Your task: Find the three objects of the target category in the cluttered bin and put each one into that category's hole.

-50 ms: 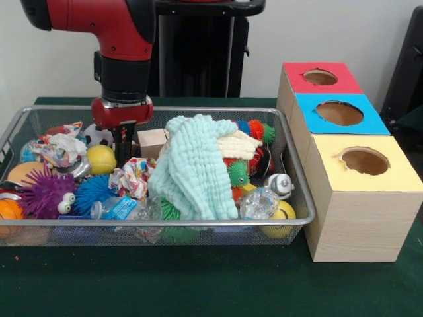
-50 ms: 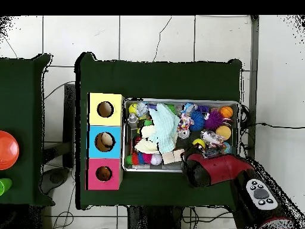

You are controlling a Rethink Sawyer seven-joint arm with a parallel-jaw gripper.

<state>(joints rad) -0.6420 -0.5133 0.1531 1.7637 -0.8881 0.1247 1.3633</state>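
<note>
Beside the yellow ball [image 1: 101, 158], the hand [image 1: 123, 157] (grip unclear) dips among crumpled wrappers [image 1: 132, 177].

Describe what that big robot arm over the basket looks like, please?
The thick rounded arm has glossy red shells with black sections between them. Its wrist ends in a red collar above a slim black hand. From overhead, the arm shows a grey oval panel with dark buttons.

Tool [image 1: 123, 153] lowered into wire bin [image 1: 299, 191], beside yellow ball [image 1: 101, 159]
</note>
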